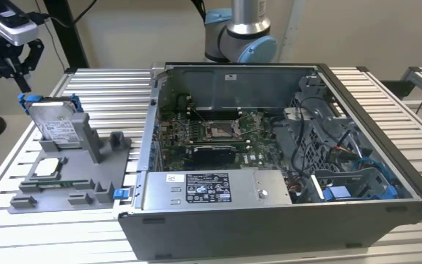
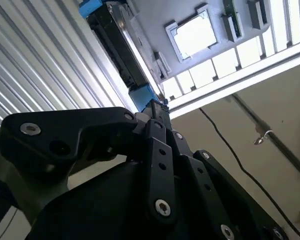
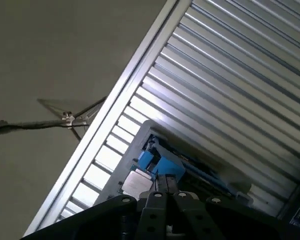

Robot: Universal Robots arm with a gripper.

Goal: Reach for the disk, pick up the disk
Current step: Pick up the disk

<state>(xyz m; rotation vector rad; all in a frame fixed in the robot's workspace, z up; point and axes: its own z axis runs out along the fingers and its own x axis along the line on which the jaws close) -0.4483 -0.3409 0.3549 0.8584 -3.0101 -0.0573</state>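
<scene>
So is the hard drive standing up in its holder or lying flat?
Upright: the hard drive stands on edge in the grey holder, label facing outward. The gripper hangs over its top corner.

- Disk (image 1: 53, 124): lower part hidden inside the fixture (image 1: 86, 159), exterior view.
- Gripper (image 1: 25, 85): body cut by that view's left edge.
- In both wrist views, the gripper's links cover the disk's near end.

The end effector (image 1: 25, 86) hangs just above the disk (image 1: 55, 125) standing in a grey fixture (image 1: 94, 157).
</scene>
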